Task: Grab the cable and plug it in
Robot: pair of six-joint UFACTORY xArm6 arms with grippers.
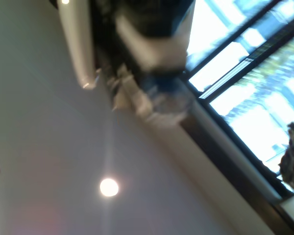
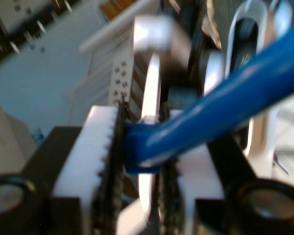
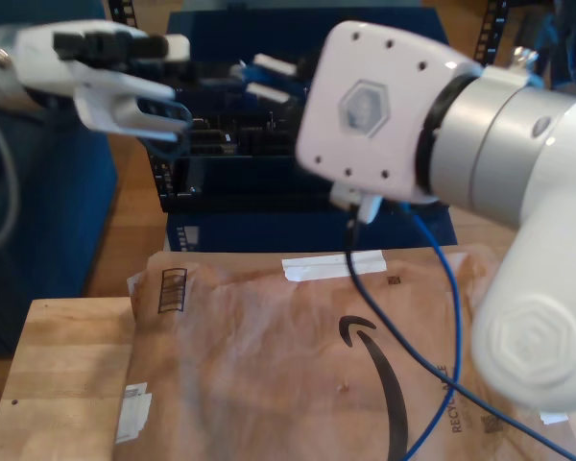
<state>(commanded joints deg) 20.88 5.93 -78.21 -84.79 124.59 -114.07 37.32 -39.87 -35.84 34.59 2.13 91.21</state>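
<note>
Exterior view: brown paper mailer covers the wooden table; a white arm joint blocks the rack. My second gripper pinches the cable; my first gripper is wide open.

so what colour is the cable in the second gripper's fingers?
Bright blue. The cable shows best in the second wrist view, pinched in my second gripper.

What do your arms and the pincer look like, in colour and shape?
The big arm at the exterior view's right is glossy white, with rounded joint caps bearing an embossed hexagon and small screws. My second pincer has white toothed pads on black mounts. A black cable hangs below the arm.
</note>
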